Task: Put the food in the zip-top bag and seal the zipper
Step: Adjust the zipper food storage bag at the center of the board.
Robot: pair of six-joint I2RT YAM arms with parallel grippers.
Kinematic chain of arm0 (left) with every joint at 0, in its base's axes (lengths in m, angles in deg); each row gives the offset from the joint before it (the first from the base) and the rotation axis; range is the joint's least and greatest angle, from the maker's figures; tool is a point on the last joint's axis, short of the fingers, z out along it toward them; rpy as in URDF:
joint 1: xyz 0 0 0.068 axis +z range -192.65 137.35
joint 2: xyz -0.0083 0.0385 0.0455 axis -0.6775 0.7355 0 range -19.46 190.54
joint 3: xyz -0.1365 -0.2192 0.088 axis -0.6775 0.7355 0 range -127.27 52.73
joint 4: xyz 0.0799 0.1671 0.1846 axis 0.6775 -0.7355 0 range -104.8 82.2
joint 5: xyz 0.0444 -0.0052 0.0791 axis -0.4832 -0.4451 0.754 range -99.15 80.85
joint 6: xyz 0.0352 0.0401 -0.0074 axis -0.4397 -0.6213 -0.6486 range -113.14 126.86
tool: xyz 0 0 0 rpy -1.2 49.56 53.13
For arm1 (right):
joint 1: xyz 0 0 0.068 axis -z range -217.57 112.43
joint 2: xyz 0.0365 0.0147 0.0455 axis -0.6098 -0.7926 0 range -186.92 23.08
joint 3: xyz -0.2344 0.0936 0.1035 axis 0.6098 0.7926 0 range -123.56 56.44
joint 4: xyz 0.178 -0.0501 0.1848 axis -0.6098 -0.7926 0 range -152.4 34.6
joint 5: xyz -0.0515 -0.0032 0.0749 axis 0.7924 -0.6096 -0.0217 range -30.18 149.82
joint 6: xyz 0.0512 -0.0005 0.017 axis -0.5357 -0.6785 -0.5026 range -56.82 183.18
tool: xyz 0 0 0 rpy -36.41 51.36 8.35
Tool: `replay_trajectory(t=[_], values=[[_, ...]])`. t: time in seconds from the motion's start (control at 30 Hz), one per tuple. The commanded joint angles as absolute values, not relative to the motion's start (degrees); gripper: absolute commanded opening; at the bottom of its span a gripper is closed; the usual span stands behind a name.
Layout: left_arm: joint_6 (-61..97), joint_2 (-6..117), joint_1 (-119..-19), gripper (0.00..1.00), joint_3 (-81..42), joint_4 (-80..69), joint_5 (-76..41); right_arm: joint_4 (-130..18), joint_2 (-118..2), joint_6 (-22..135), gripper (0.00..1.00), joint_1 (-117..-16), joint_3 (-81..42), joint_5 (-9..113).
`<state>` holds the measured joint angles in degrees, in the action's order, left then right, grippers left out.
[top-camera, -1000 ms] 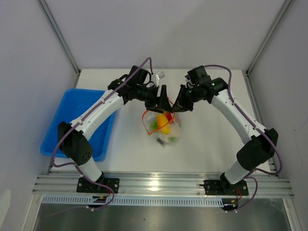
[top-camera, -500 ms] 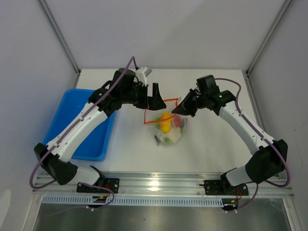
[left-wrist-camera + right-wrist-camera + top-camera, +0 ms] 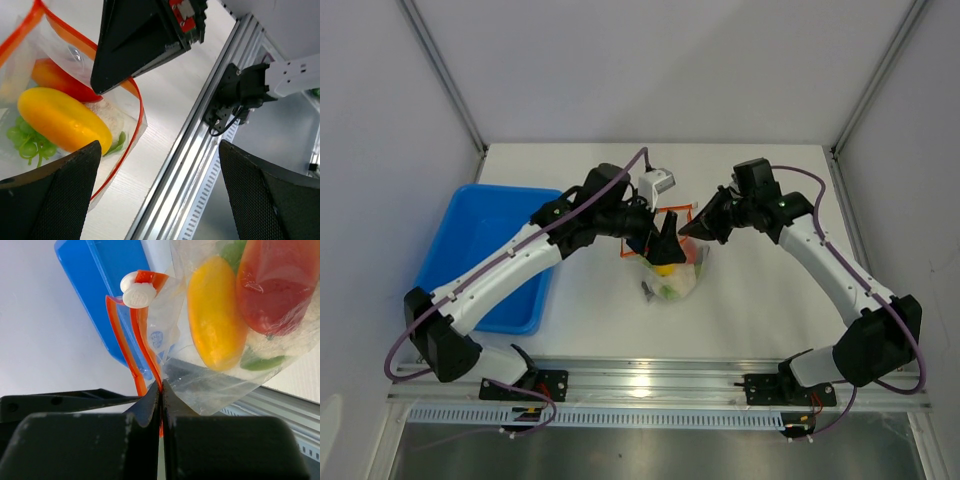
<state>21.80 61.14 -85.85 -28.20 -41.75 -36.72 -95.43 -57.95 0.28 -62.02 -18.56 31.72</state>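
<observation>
A clear bag (image 3: 682,282) lies in the middle of the white counter (image 3: 760,310), with a yellow fruit (image 3: 663,268) showing through the plastic. The orange strip (image 3: 676,209) along its mouth is raised at the far side. The left tool (image 3: 665,238) hangs over the mouth of the bag, pointing down toward the fruit, and the right tool (image 3: 690,230) meets the right end of the strip. A blue tray (image 3: 470,250) sits on the left side of the counter, partly beneath the left arm.
</observation>
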Motion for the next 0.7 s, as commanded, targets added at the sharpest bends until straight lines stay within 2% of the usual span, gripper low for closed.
replay_trajectory(t=[0.0, 0.1, 0.2, 0.27, 0.3, 0.37, 0.4, 0.47, 0.57, 0.6, 0.67], values=[[16.19, 62.10, -86.24, 0.99, -27.25, -40.05, -37.45, -94.95, -55.76, 1.56, 0.01, -61.65, -19.41, 31.34], [13.64, 62.98, -86.33, 0.99, -26.55, -41.81, -36.75, -95.39, -55.85, 3.32, 0.04, -61.22, -19.76, 31.26], [11.96, 63.94, -86.33, 0.90, -26.46, -43.91, -35.70, -97.14, -56.28, 5.95, 0.06, -60.78, -20.99, 32.48], [11.52, 65.08, -86.33, 0.73, -26.72, -44.89, -35.17, -98.11, -57.07, 7.80, 0.07, -60.60, -22.40, 33.45], [11.70, 65.44, -86.33, 0.49, -26.73, -45.85, -34.21, -98.90, -57.25, 8.24, 0.07, -60.51, -22.75, 33.63], [12.75, 66.49, -86.33, 0.22, -26.82, -46.29, -32.97, -98.99, -57.51, 8.68, 0.07, -60.51, -23.10, 33.72], [12.93, 66.67, -86.33, 0.05, -27.60, -46.99, -32.71, -98.82, -57.52, 8.86, 0.08, -60.51, -23.02, 33.80], [13.45, 66.67, -86.51, 0.00, -27.78, -46.91, -31.75, -98.99, -57.69, 9.47, 0.08, -60.51, -23.45, 34.15], [13.11, 66.23, -86.94, 0.01, -28.13, -46.82, -30.95, -101.18, -59.18, 12.72, 0.19, -59.99, -26.07, 35.38], [12.93, 66.14, -87.29, 0.01, -28.39, -47.08, -30.86, -102.32, -59.97, 15.34, 0.29, -59.81, -27.31, 36.08], [12.23, 65.88, -88.00, 0.01, -28.92, -47.52, -30.25, -106.96, -63.12, 19.47, 0.32, -59.28, -31.95, 38.71]])
